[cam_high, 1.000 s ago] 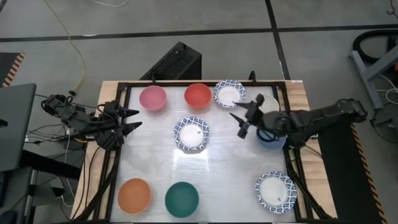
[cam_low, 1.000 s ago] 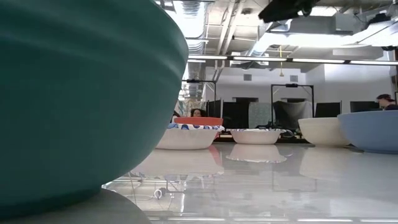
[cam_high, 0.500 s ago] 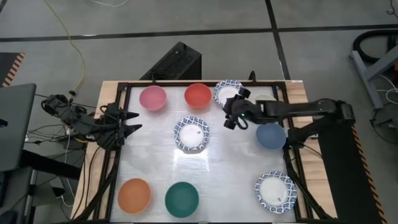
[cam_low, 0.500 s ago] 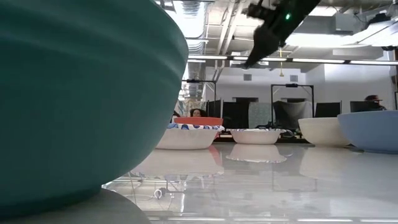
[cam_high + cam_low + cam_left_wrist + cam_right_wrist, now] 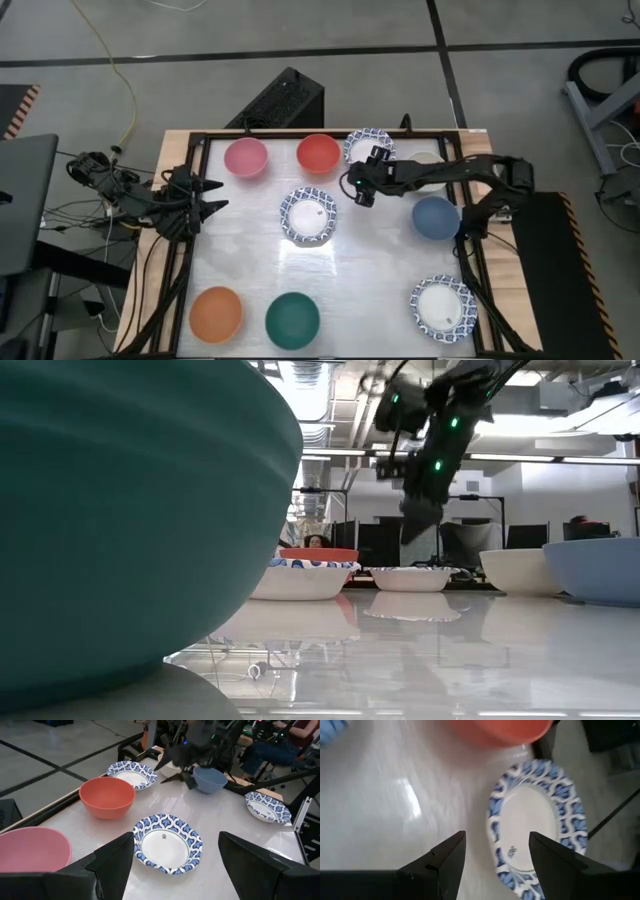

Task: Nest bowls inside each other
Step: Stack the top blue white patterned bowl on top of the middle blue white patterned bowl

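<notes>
High view, layout: nine small round bowls show, all lying apart on the glossy white table top, none nested yet.
Far row: pink bowl, red bowl, and a white bowl with blue-patterned rim and a plain white bowl partly under the right arm.
Centre: second blue-patterned bowl; light blue bowl toward the right edge.
Near row: orange bowl, dark green bowl, third blue-patterned bowl.
Right gripper: raised above the table between the far patterned bowl and the centre one; fingers spread wide, holding nothing.
Left gripper: parked at the left edge; fingers wide apart, empty.
Step in hand: judged to be the approach to a first bowl, apparently a patterned one.
Next move: lower the spread fingers astride one rim, close, lift clear, then set the bowl down concentrically inside another.
</notes>
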### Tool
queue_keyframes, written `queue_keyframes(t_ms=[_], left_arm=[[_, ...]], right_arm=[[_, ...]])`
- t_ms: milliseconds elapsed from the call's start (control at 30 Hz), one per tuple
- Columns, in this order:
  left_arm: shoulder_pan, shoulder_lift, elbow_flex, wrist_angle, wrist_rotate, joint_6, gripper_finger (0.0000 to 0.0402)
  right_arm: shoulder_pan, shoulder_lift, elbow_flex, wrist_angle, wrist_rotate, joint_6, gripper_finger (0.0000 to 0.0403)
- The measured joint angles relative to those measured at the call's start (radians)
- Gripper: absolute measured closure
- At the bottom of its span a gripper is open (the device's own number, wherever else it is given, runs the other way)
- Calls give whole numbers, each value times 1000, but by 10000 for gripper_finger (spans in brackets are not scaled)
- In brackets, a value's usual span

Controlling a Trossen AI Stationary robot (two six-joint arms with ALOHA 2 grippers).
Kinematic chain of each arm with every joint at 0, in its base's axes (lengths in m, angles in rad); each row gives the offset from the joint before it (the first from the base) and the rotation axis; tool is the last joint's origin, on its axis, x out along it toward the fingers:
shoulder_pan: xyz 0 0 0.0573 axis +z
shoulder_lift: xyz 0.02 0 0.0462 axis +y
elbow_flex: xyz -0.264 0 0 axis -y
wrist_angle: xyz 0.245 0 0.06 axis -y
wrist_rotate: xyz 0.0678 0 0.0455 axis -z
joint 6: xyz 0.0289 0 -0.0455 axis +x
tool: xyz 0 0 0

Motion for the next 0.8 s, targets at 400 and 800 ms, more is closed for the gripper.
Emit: queue_keyframes(t_ms=[400,800], left_arm=[[0,0,-5,-35,-31,-11,123],[0,0,-5,-44,-49,-18,123]], right_arm=[[-58,185,-1,17,37,-29,163],[-69,226,-1,39,83,-26,183]])
